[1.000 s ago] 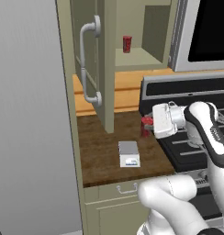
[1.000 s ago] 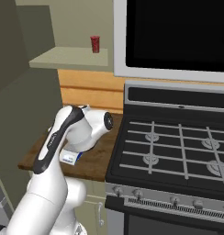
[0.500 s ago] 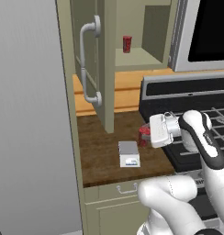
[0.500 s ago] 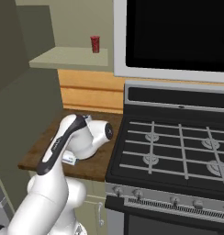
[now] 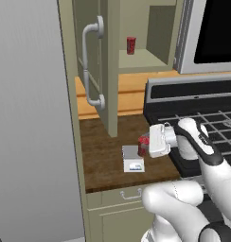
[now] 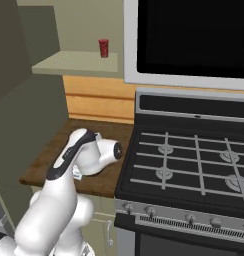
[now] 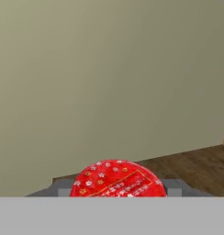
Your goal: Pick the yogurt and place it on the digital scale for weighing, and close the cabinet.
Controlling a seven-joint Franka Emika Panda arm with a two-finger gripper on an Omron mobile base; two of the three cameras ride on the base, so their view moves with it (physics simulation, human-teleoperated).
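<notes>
Since the earlier frame the gripper, clamped on the yogurt, has been lowered leftward; the cup should be centred over the digital scale, at seven o'clock, before release.

The yogurt lid carries a boxed label with pale lettering, too small and blurred to read.

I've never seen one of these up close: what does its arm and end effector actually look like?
The arm is glossy white, built of rounded, bulging segments with dark bands at the joints. Its end effector is a boxy white block with small dark grey finger tips. No cables are visible.
</notes>
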